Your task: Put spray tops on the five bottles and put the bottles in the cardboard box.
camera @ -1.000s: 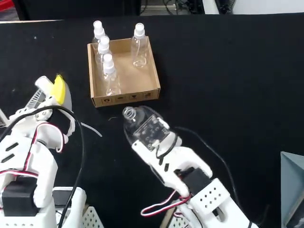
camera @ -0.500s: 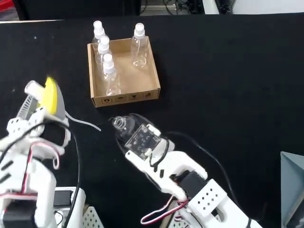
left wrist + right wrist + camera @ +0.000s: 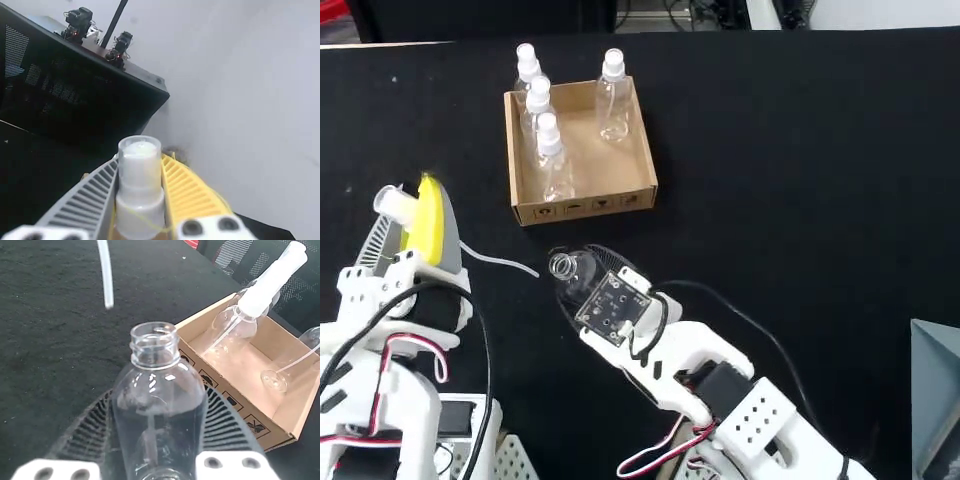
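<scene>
My right gripper is shut on a clear open-necked bottle, held low near the table's middle in front of the cardboard box. The bottle's neck points toward the left arm. My left gripper is shut on a white spray top, whose thin dip tube trails toward the bottle and hangs just beyond its mouth in the right wrist view. Several capped bottles stand or lean in the box, one of them seen close by.
The cardboard box lies just beyond the held bottle. A grey object sits at the right edge. Black table surface stretches open to the right of the box.
My right gripper has carried the bottle left and slightly toward the front. The left gripper swung the spray top so its tube now points at the bottle's neck.
</scene>
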{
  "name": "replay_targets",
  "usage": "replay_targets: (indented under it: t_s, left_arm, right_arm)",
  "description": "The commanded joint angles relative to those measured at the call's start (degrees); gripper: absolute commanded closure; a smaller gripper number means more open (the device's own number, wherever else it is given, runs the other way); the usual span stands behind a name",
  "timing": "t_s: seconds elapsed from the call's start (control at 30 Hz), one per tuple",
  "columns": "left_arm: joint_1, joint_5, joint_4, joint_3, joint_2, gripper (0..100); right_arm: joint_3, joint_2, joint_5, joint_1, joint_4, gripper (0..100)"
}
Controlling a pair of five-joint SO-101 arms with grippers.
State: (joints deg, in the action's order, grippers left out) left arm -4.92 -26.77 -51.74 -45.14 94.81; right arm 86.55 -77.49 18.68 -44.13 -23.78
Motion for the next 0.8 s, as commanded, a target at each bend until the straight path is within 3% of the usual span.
replay_targets:
  t_s: [0.0,0.6,0.77]
  left_arm:
    - [0.84,0.00,1.49,-0.57,0.44,97]
    - [1.01,-0.09,2.99,-0.92,0.44,97]
    - [4.70,0.00,2.90,-2.15,0.44,97]
  right_arm:
    - [-0.40,-1.63,0.97,-1.49,1.32,88.5]
    - [0.04,-1.63,1.05,-3.87,1.32,88.5]
    - [0.04,-1.63,1.05,-3.87,1.32,88.5]
